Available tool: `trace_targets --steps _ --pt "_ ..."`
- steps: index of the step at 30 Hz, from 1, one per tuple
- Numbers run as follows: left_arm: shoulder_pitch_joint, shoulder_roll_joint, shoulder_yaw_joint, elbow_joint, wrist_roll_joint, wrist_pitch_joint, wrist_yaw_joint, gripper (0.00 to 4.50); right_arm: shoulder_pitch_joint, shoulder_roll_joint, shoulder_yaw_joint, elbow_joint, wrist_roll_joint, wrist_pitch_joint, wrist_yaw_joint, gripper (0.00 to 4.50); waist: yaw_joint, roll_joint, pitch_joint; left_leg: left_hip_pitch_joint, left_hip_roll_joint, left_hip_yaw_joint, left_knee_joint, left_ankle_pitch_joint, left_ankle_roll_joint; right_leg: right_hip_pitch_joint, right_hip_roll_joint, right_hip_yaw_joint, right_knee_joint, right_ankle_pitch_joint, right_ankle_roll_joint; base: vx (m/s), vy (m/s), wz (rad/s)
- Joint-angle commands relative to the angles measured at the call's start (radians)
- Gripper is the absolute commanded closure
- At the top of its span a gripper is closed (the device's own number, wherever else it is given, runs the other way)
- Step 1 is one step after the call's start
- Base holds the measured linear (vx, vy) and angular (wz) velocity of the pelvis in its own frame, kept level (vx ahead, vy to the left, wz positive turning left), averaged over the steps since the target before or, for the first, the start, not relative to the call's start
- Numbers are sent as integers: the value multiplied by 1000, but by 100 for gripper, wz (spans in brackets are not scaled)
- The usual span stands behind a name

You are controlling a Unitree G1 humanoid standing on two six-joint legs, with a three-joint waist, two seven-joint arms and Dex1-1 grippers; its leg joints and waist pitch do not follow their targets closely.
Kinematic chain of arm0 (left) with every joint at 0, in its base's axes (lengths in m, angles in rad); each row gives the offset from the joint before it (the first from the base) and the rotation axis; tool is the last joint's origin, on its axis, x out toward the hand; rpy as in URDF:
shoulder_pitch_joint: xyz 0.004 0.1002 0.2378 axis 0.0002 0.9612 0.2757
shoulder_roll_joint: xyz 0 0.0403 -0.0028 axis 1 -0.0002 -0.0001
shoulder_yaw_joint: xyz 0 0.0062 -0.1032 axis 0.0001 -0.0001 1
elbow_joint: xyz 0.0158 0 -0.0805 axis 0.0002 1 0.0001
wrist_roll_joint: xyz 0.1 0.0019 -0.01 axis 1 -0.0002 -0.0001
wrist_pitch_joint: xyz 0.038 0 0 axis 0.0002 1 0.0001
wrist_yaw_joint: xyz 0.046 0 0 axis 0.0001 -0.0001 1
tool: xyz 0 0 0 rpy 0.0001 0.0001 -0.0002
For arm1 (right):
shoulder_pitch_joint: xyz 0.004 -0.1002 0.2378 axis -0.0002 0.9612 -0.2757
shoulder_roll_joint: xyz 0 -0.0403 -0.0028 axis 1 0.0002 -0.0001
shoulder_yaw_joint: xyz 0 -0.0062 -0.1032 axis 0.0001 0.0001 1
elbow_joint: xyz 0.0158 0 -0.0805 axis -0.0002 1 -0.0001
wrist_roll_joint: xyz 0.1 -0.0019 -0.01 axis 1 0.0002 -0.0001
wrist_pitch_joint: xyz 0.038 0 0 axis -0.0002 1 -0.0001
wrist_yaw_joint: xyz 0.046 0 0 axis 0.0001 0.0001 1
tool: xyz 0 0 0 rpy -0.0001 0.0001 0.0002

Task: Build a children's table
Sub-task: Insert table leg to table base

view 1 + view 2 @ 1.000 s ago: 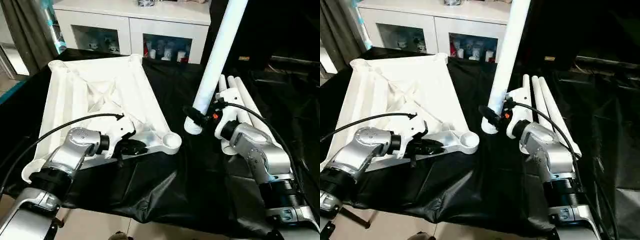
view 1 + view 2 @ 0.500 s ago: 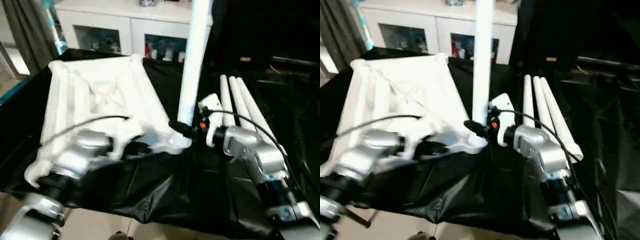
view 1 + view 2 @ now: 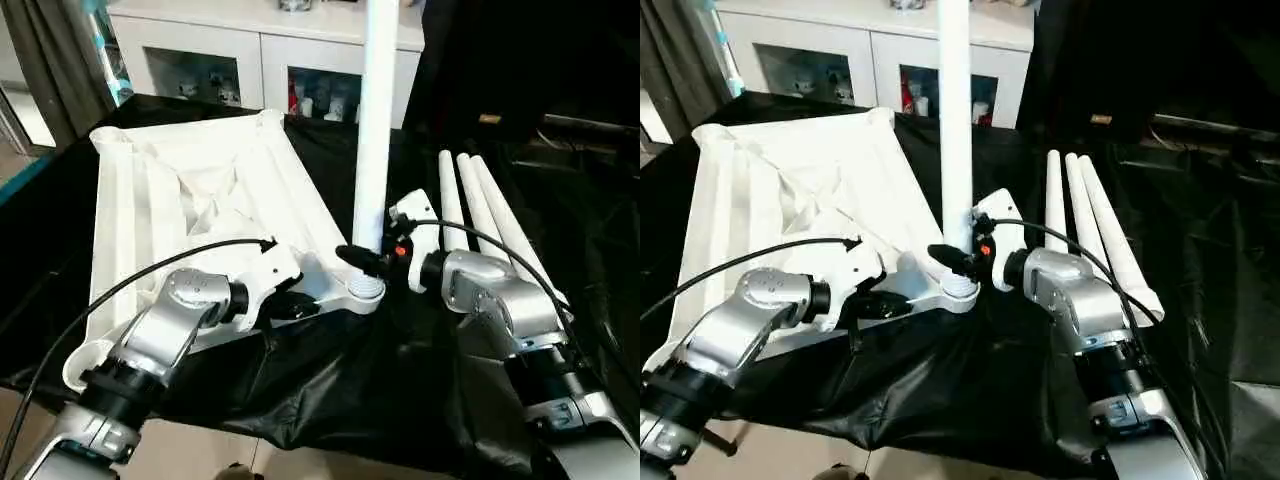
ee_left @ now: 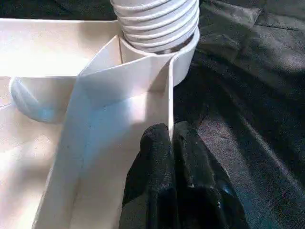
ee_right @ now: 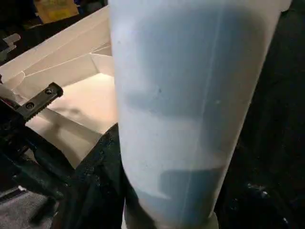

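Observation:
The children's table top (image 3: 200, 190) lies upside down on black cloth, all white with rounded corner sockets. One white leg (image 3: 378, 110) stands upright, its threaded end (image 4: 157, 24) in the near right corner socket (image 3: 366, 296). My right gripper (image 3: 365, 262) is shut on this leg just above the thread. My left gripper (image 3: 303, 306) is shut on the top's thin rim wall (image 4: 143, 90), a short way from that socket; its black fingers (image 4: 159, 157) pinch the wall. Three more legs (image 3: 470, 205) lie side by side to the right.
A white cabinet (image 3: 270, 50) with glass-fronted compartments stands behind the work surface. The black cloth (image 3: 330, 380) hangs over the front edge, with pale floor (image 3: 200, 455) below. Dark cloth-covered surface (image 3: 580, 220) stretches to the right of the lying legs.
My right gripper has brought the tilted leg leftward and stood it upright, its threaded end now in the corner socket. My left gripper has stayed on the rim.

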Motion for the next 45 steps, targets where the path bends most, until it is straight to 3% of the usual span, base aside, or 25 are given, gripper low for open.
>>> trace_targets --steps 1,13,19,20,21,23,25,27,28,29,30,32,34,36,38,41,43,45 --pt "22 3 -16 -11 -3 -7 -11 450 -15 2 -6 24 -11 -27 10 259 -1 0 -73 23 31 -8 -78 -253 -35 35 -67 31 -78 -256 -185 0 0 0" --pt "31 4 7 -31 -15 -20 -14 450 11 41 -53 139 1 -95 -14 259 -8 5 -72 24 31 -10 -80 -289 -40 33 -66 30 -81 -276 -191 0 0 0" --pt "29 12 20 -27 -18 -19 -20 450 51 79 -136 202 56 -130 -34 259 -8 17 -73 25 31 -12 -81 -305 -43 33 -66 30 -80 -255 -204 0 0 0" --pt "28 15 22 -26 -18 -20 -21 450 65 88 -151 215 66 -140 -38 259 -9 14 -73 25 31 -12 -82 -307 -43 33 -64 29 -80 -251 -206 0 0 0" --pt "28 15 23 -25 -18 -20 -22 450 69 90 -154 219 69 -143 -38 259 -7 22 -73 26 31 -13 -82 -311 -44 33 -66 30 -79 -250 -208 0 0 0" --pt "26 17 26 -21 -18 -24 -22 450 85 98 -161 234 68 -159 -43 259 -8 20 -74 26 31 -12 -82 -312 -44 33 -65 29 -79 -236 -213 0 0 0" --pt "20 18 30 -15 -18 -31 -23 450 111 110 -164 254 59 -189 -47 259 -7 30 -74 27 31 -14 -83 -330 -50 32 -63 28 -78 -233 -217 0 0 0" --pt "17 17 32 -10 -18 -33 -23 450 124 117 -168 260 60 -201 -48 259 -7 26 -74 27 31 -14 -84 -337 -49 33 -64 28 -80 -237 -218 0 0 0" --pt "15 16 33 -7 -17 -35 -22 450 132 122 -173 259 66 -202 -49 259 -6 35 -74 27 31 -16 -84 -341 -51 33 -64 28 -79 -238 -218 0 0 0" --pt "12 15 34 -3 -17 -37 -21 450 141 126 -179 260 70 -209 -51 259 -6 31 -73 28 31 -15 -85 -353 -51 32 -63 28 -82 -247 -217 0 0 0" --pt "9 13 37 2 -17 -40 -19 450 161 133 -188 260 75 -223 -54 259 -3 43 -73 29 30 -18 -85 -364 -55 31 -65 28 -80 -258 -215 0 0 0" --pt "7 14 39 7 -18 -42 -19 450 178 139 -190 259 70 -245 -61 259 -2 46 -73 31 31 -18 -87 -385 -59 30 -64 27 -84 -271 -211 0 0 0" --pt "5 14 40 11 -17 -44 -18 450 188 145 -198 259 77 -255 -64 259 -4 41 -73 31 30 -18 -88 -398 -56 30 -64 28 -87 -288 -206 0 0 0" --pt "1 14 43 19 -18 -47 -18 450 204 159 -214 261 92 -276 -72 259 -2 54 -74 31 30 -21 -89 -413 -57 29 -66 28 -90 -309 -201 0 0 0" --pt "-3 13 45 25 -18 -50 -18 450 211 165 -219 261 92 -292 -72 259 -3 53 -74 30 30 -21 -90 -420 -55 29 -64 27 -91 -323 -198 0 0 0" --pt "-9 13 46 37 -14 -56 -18 450 223 169 -220 247 85 -312 -70 259 -2 65 -76 31 31 -23 -91 -431 -60 27 -64 27 -91 -318 -198 0 0 0" --pt "-9 13 46 37 -14 -56 -18 450 223 169 -220 247 85 -312 -70 259 -3 63 -76 30 31 -23 -92 -432 -58 28 -63 26 -91 -308 -201 0 0 0" --pt "-14 17 43 51 -7 -67 -18 450 237 164 -208 220 74 -328 -63 259 -2 66 -75 31 30 -22 -93 -436 -56 26 -63 27 -93 -310 -199 0 0 0"
